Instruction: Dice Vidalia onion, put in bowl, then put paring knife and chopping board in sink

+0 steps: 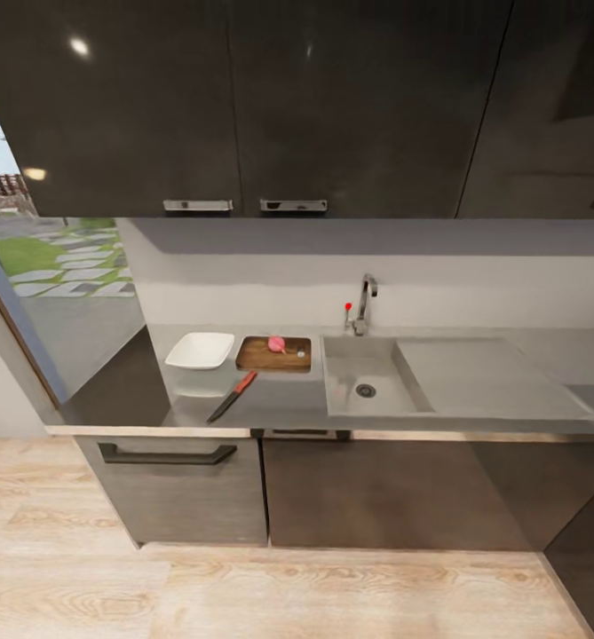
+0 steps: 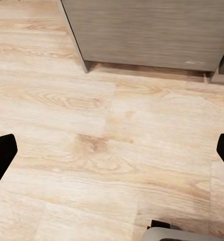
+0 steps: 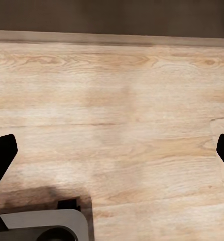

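The pinkish Vidalia onion (image 1: 277, 343) rests on the brown chopping board (image 1: 274, 354), which lies on the grey countertop (image 1: 270, 404) just left of the sink (image 1: 368, 383). The white bowl (image 1: 200, 351) stands left of the board. The paring knife (image 1: 233, 396), red-handled, lies slantwise in front of the board and bowl. The sink basin holds nothing but its drain. My left gripper (image 2: 112, 150) hangs open over the wooden floor, near a cabinet base. My right gripper (image 3: 112, 150) is also open over bare floor, with nothing between the fingers.
A chrome faucet (image 1: 365, 304) with a red knob stands behind the basin, and a drainboard (image 1: 483, 377) extends to its right. Dark upper cabinets (image 1: 243, 106) hang above. Lower cabinets (image 1: 177, 493) with a bar handle front the counter. A window opening (image 1: 57, 257) is at left.
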You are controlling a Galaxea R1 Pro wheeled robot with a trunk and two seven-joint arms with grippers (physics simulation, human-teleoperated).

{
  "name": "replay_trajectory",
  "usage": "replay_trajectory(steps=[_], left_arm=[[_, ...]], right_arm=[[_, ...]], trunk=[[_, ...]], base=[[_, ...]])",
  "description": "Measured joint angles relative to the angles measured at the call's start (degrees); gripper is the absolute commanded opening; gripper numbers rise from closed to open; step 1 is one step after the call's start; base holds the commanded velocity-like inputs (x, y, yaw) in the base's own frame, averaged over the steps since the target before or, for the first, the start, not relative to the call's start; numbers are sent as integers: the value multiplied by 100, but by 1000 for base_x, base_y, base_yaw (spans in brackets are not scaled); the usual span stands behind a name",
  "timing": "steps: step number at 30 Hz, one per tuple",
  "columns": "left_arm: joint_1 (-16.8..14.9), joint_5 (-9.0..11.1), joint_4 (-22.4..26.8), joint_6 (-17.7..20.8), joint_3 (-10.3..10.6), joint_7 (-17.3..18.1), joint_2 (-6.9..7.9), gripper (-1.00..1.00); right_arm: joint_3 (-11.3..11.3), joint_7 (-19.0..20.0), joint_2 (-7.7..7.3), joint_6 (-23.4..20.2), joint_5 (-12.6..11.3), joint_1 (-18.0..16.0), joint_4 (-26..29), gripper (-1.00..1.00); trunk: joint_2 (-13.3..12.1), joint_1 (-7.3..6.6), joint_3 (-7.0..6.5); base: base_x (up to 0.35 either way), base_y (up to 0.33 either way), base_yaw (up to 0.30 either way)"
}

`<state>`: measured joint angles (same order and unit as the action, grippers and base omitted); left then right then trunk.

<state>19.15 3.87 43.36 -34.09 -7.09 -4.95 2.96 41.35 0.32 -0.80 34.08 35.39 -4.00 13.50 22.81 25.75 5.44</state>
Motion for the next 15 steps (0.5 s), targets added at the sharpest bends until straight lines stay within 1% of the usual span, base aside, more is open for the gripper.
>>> replay_trajectory(steps=[5,7,8,9,10,11,13,14,15], left_arm=[[0,4,-6,4,3,13,0,100],[0,2,-30,2,18,23,-17,100],[0,0,-51,0,25,27,-39,100],[0,-5,-77,3,29,31,-63,100],[0,-10,-105,4,32,33,-80,100],[0,-13,-132,4,33,34,-89,100],[0,-18,-171,3,35,36,-99,100],[0,-18,-183,4,35,36,-101,100],[0,-19,-190,5,36,37,-104,100]], right_arm=[[1,0,7,16,-1,1,58,100],[-2,0,18,69,-3,1,199,100],[-5,0,51,114,-5,-1,358,100],[-10,0,127,155,-4,-5,598,100],[-15,-3,259,160,-3,-5,928,100],[-19,-12,440,154,0,-5,1311,100],[-21,-45,899,139,2,-4,2227,100],[-20,-69,1067,106,-4,-4,2669,100],[-39,-89,1072,14,-16,-7,3056,100]], trunk=[[0,0,-33],[-1,0,-35],[-1,0,-36],[-1,0,-37],[-1,0,-37],[-1,0,-38],[-1,0,-38],[-1,0,-38],[-1,0,-38]], base=[[0,0,0],[0,0,0],[0,0,0],[0,0,0],[0,0,0],[0,0,0],[0,0,0],[0,0,0],[0,0,0]])
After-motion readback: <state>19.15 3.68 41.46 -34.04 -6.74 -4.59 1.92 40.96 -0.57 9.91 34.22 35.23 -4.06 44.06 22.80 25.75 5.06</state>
